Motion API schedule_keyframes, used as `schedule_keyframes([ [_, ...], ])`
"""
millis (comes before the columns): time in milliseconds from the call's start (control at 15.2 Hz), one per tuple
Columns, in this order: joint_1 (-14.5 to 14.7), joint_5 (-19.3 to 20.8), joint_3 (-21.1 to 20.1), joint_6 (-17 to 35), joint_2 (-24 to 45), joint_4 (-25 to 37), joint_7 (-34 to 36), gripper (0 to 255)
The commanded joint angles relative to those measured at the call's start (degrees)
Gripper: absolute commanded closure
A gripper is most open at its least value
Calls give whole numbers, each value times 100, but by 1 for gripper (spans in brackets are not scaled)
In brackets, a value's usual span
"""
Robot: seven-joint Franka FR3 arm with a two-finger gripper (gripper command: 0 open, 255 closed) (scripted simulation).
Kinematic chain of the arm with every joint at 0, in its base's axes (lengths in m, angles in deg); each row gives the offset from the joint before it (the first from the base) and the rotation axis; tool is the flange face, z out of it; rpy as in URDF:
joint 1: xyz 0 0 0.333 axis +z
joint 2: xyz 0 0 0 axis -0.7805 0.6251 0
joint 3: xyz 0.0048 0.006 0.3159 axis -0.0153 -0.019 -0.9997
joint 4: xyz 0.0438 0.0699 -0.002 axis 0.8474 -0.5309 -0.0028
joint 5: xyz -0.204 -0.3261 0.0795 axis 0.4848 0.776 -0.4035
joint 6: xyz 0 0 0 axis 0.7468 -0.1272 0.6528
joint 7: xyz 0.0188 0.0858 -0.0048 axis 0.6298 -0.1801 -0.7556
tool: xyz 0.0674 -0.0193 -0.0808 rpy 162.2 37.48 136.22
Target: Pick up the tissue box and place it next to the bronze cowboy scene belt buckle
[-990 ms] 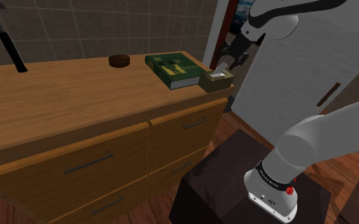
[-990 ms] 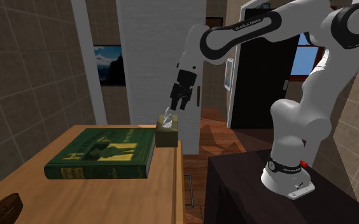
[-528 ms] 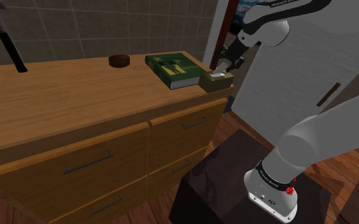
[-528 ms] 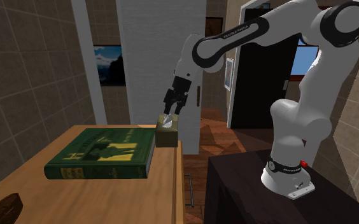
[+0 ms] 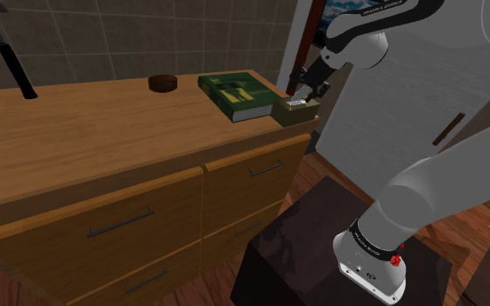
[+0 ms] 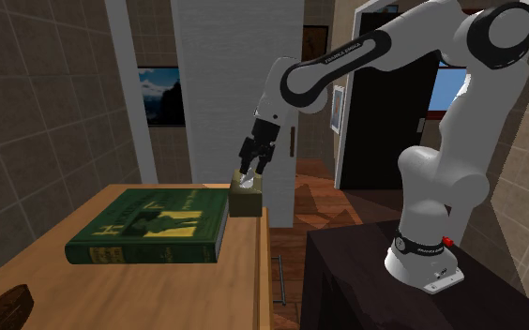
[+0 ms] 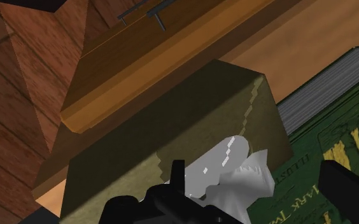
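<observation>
The tissue box is olive, with a white tissue sticking out of its top, and stands on the dresser's corner nearest the arm. It also appears in the second exterior view and close under the hand in the wrist view. My gripper hovers just over the tissue, open, its fingers standing apart and holding nothing. The belt buckle, a dark brown round piece, lies at the back of the dresser top, left of the book in the shoulder view.
A thick green book lies against the tissue box. A dark-handled tool leans on the tiled wall. The wooden dresser has drawers with bar handles. The dark stand sits beside it.
The gripper has come down and slid towards the shoulder view's left, from beside the box to just above its tissue. The box, book and buckle have not moved.
</observation>
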Motion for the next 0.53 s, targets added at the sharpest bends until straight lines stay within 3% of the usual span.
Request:
schedule_keyframes([
  [0, 1, -1, 1, 2, 2, 0, -1, 0],
  [66, 0, -1, 0, 1, 1, 0, -1, 0],
  [132, 0, -1, 0, 1, 1, 0, -1, 255],
  [462, 2, -6, 7, 2, 16, 12, -10, 255],
])
